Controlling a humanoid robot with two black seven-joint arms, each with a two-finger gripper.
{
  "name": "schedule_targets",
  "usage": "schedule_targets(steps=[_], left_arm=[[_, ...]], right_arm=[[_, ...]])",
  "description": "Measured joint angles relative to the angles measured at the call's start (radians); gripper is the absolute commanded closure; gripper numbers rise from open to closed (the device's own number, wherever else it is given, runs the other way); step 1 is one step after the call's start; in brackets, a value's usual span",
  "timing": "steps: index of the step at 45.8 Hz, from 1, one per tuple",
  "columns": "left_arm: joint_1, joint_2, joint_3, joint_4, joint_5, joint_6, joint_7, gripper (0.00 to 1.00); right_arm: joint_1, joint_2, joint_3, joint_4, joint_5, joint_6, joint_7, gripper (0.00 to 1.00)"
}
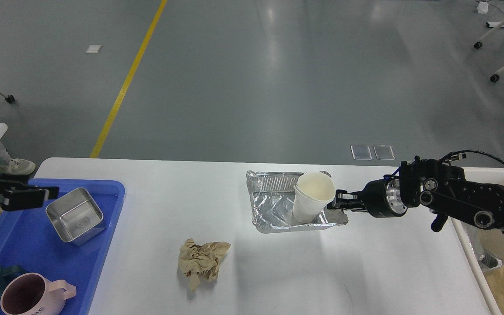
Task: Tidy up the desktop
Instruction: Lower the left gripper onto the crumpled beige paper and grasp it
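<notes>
Right gripper: the black two-finger right gripper (337, 200) reaches leftward from a horizontal arm, fingertips at the white paper cup's (313, 196) side; whether it clamps the cup cannot be told.
Cup: tilted, smooth, standing in a crinkled rectangular aluminium foil tray (274, 205).
Left gripper: the black left gripper (37, 194) hovers over the blue plastic tray (29, 245); its opening is unclear.
Paper: a crumpled brown paper wad (201, 260).
Desktop: the wide white matte desktop (365, 262) carries all but the raised foil tray and cup.
</notes>
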Motion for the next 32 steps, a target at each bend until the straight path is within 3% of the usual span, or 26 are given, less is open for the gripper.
schedule_targets(steps=[7, 15, 32], left_arm=[[0.103, -0.219, -0.001, 0.106, 0.002, 0.041, 0.039, 0.21], [0.156, -0.379, -0.004, 0.138, 0.003, 0.069, 0.050, 0.21], [0.181, -0.504, 0.006, 0.141, 0.005, 0.073, 0.042, 0.20]], right_arm=[[-0.004, 0.002, 0.000, -0.001, 0.000, 0.000, 0.000, 1.00], [-0.005, 0.000, -0.001, -0.003, -0.001, 0.000, 0.001, 1.00], [-0.006, 0.000, -0.005, -0.004, -0.003, 0.000, 0.001, 1.00]])
